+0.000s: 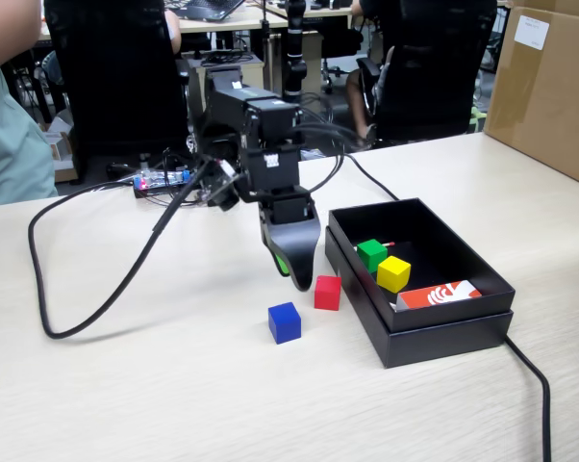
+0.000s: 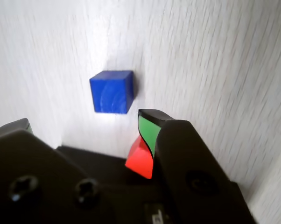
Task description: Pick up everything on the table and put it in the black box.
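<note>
On the table (image 1: 174,404) lie a blue cube (image 1: 284,322) (image 2: 111,92) and a red cube (image 1: 327,293) (image 2: 139,158), close together, left of the black box (image 1: 443,332). A green cube (image 1: 371,254) and a yellow cube (image 1: 393,273) sit inside the box. My gripper (image 1: 294,269) (image 2: 87,123) points down just above the table, behind the two loose cubes. Its jaws stand wide apart, open, with nothing between them. In the wrist view the right, green-padded finger (image 2: 150,133) hides part of the red cube, and the blue cube lies ahead of the tips.
An orange-and-white card (image 1: 440,295) lies in the box's near corner. A thick black cable (image 1: 78,327) loops over the table at left, and another cable (image 1: 535,385) runs past the box at right. A big brown carton (image 1: 549,87) stands at far right.
</note>
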